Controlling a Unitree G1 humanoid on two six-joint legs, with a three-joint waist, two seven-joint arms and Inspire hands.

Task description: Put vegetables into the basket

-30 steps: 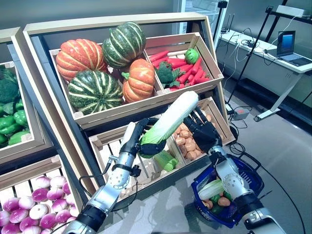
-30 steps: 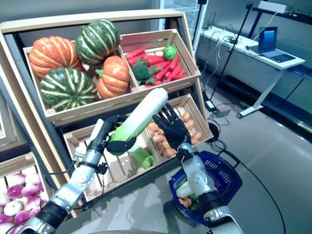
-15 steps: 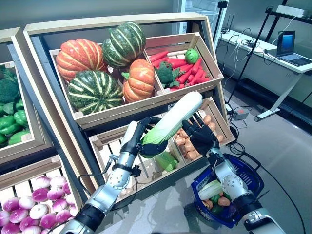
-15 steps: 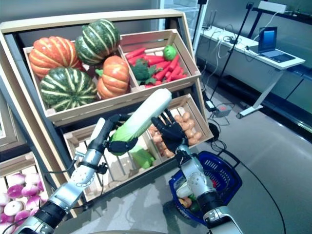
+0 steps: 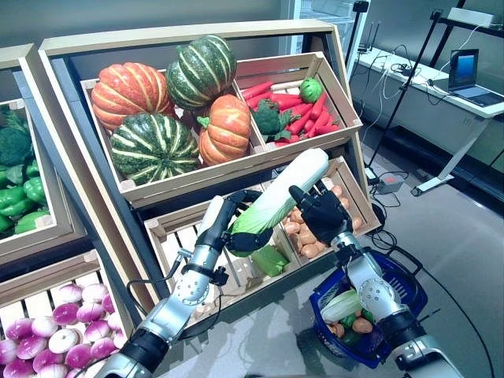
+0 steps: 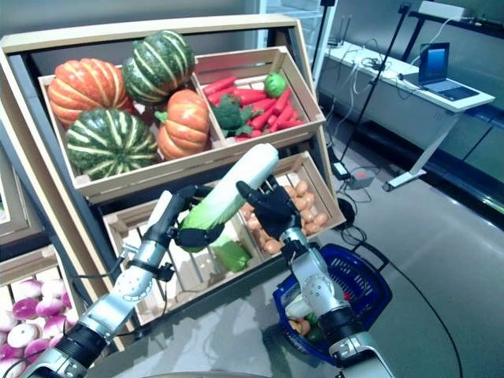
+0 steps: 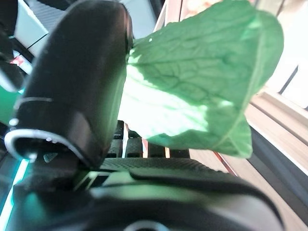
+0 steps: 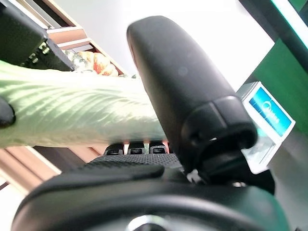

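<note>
My left hand is shut on the green leafy end of a long napa cabbage and holds it slanted up in front of the stand's lower crates. Its green leaf shows past the left hand's thumb in the left wrist view. My right hand is open with spread fingers, right beside the cabbage's pale middle; the right wrist view shows the white stalk just past its thumb. The blue basket stands on the floor below the right arm, holding a pale cabbage and small orange and green vegetables.
The wooden stand with slanted crates rises behind both hands, and its lower crate edge is close behind the right hand. A white desk with a laptop stands at the far right. Grey floor lies right of the basket.
My right hand has moved left and a little up, in against the cabbage's middle. The left hand has pushed the cabbage slightly up and to the right.
</note>
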